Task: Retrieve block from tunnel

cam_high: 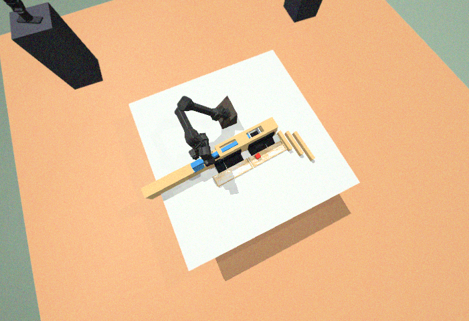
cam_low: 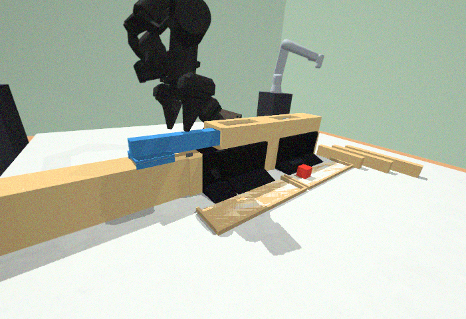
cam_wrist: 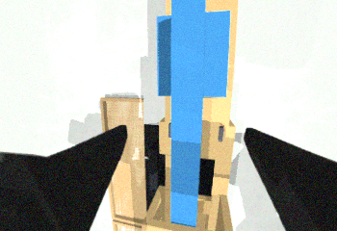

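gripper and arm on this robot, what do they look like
The arm is matte black all over, with chunky, angular links and a rounded joint housing. The gripper is black too, with two fingers tapering to blunt points. No cables or markings are visible.

From my station I count one red block [cam_high: 257, 155] [cam_low: 304, 171], three loose wooden rods [cam_high: 294, 144] [cam_low: 377, 161] and two shallow trays [cam_high: 235, 178] [cam_low: 240, 222] [cam_wrist: 123, 117]. I have one blue sliding bar [cam_high: 229, 146] [cam_low: 173, 141] [cam_wrist: 188, 96], one long wooden beam [cam_high: 170, 181] [cam_low: 71, 195] [cam_wrist: 220, 108], and one wooden tunnel [cam_high: 242, 142] [cam_low: 240, 138] with two windows in its top and two black ramps [cam_high: 229, 162] [cam_low: 236, 165] at its side. I also make out one white tabletop [cam_high: 249, 211] [cam_low: 316, 263] [cam_wrist: 292, 72], two dark pedestals [cam_high: 56, 49] [cam_low: 274, 103], one pale grey arm [cam_low: 281, 64], and one gripper [cam_high: 209, 162] [cam_low: 179, 129] [cam_wrist: 185, 131] with two fingers.
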`<state>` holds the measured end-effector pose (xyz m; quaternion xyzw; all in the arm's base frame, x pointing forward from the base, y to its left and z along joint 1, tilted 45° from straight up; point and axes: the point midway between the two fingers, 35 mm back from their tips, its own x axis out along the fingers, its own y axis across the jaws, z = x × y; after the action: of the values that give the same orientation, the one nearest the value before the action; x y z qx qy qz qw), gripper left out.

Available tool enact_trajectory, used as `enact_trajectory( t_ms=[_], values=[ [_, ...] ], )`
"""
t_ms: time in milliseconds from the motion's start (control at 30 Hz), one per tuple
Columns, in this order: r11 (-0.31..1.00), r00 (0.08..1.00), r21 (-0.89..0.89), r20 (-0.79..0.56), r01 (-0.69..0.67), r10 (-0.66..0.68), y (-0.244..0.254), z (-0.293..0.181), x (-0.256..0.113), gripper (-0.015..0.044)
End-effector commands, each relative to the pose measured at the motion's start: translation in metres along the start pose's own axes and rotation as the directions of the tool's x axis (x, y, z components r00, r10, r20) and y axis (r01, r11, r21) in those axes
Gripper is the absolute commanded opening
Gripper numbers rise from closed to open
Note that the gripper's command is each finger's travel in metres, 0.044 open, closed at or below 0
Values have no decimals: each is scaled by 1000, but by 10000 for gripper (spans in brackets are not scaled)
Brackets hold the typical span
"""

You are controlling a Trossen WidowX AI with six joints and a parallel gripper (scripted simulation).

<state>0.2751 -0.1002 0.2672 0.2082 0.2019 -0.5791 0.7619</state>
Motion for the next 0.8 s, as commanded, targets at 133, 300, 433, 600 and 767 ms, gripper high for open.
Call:
enact_trajectory(
  t_ms=[133, 300, 433, 600, 767],
  values=[
    [1000, 1000, -10, -9, -1, 1, 0, 2, 6, 440],
    [1000, 1000, -9, -10, -1, 1, -1, 1, 14, 440],
    [1000, 1000, -9, -10, -1, 1, -2, 0, 20, 440],
    [1000, 1000, -9, -9, -1, 1, -4, -2, 28, 440],
    [1000, 1000, -9, -7, -1, 1, -5, -3, 35, 440]
  ],
)
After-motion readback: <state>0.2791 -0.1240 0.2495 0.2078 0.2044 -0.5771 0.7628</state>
